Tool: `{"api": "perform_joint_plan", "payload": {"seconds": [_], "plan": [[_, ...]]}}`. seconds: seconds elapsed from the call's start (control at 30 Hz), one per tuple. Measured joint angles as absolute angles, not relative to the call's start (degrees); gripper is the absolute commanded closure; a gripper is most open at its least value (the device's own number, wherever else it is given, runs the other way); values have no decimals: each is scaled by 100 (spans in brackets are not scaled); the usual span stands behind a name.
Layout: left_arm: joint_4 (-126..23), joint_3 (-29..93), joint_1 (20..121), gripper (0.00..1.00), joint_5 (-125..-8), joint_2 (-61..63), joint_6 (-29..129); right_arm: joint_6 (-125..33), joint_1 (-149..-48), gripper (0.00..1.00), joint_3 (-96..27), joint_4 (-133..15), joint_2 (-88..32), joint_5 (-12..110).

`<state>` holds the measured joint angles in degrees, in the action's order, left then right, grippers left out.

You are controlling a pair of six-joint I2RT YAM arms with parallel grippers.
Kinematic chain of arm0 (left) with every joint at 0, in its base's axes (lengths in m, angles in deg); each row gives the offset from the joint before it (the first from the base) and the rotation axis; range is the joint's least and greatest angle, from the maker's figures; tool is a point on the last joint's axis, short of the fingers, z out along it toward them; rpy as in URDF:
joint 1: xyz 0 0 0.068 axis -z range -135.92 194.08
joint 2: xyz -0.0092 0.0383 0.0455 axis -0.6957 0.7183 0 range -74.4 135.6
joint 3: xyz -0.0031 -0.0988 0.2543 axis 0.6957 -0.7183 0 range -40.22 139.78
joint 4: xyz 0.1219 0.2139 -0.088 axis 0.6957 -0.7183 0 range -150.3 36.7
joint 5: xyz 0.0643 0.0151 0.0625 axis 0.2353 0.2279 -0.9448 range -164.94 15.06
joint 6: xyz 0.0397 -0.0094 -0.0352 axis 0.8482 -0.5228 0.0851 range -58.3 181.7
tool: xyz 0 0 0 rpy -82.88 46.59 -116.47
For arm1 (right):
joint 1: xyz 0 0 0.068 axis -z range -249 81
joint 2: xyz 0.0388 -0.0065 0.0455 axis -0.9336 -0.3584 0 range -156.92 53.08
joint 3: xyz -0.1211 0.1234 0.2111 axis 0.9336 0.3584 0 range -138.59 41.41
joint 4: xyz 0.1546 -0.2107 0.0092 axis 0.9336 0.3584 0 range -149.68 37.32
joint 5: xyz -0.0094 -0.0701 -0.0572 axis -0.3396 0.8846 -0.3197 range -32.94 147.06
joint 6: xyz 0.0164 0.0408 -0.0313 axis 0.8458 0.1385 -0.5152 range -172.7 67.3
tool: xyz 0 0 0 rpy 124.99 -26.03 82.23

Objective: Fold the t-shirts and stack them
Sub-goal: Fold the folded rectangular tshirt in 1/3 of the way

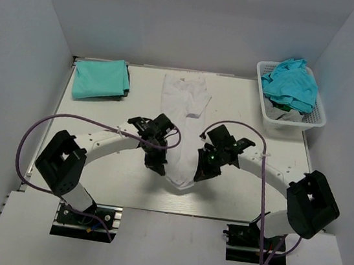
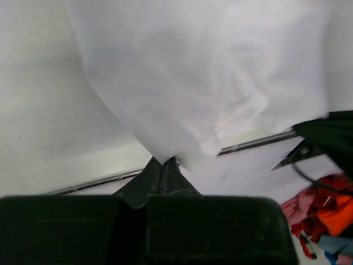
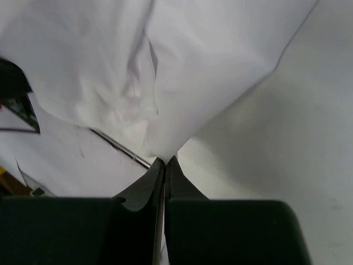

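**Clerk:** Firstly, the overhead view. Item one: white t-shirt [image 1: 184, 107], mid-table and lengthwise. Its far end lies flat on the table [image 1: 100, 122]; its near end is gathered to a narrow point between the left gripper [image 1: 157, 164] and the right gripper [image 1: 202, 170]. Item two: folded teal t-shirt [image 1: 101, 79], far left corner. Item three: loose teal t-shirts [image 1: 292, 82], heaped in the basket [image 1: 291, 121], far right.

**Checker:** Hazard on that entry?

**Clerk:** Likely this: the two grips sit close together, so the cloth bunches between them. A fold made from there would probably land crooked or too narrow. Uneven travel of the arms could also twist it.

**Checker:** Left wrist view.

**Clerk:** Left gripper [image 2: 162, 165]: fingers pressed together, pinching a corner of the white t-shirt [image 2: 182, 72]. Hazard: very little cloth in the bite, so a sharp tug might pull it free. Appearance: thin and plain with soft wrinkles, spreading from the tips as a slack sheet.

**Checker:** Right wrist view.

**Clerk:** Right gripper [image 3: 165, 163]: fingers closed tight on an edge of the white t-shirt [image 3: 215, 55]. Same hazard, same cause. Appearance: one sharp crease running up from near the pinch, cloth fanning out wide above it, bare table beside it.
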<state>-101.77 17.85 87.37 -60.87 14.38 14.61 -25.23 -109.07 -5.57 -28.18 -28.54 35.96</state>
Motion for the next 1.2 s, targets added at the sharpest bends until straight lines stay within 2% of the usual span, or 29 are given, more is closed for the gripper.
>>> {"api": "perform_joint_plan", "payload": {"seconds": [0.4,0.63,1.03,1.2], "plan": [[-11069,4611,8252,100,-7569,2915,1668,-2624,-10324,100,-2941,-2206,-3936,4647],[-10988,5916,7670,100,-7884,3612,1885,-2733,-9935,100,-4336,-1847,-4941,4815],[-10568,7315,7115,100,-7757,4876,2361,-2912,-9371,100,-6170,-1651,-6347,4721],[-10496,7450,6988,100,-7659,5125,2447,-2943,-9246,100,-6662,-1613,-6854,4523]]}}
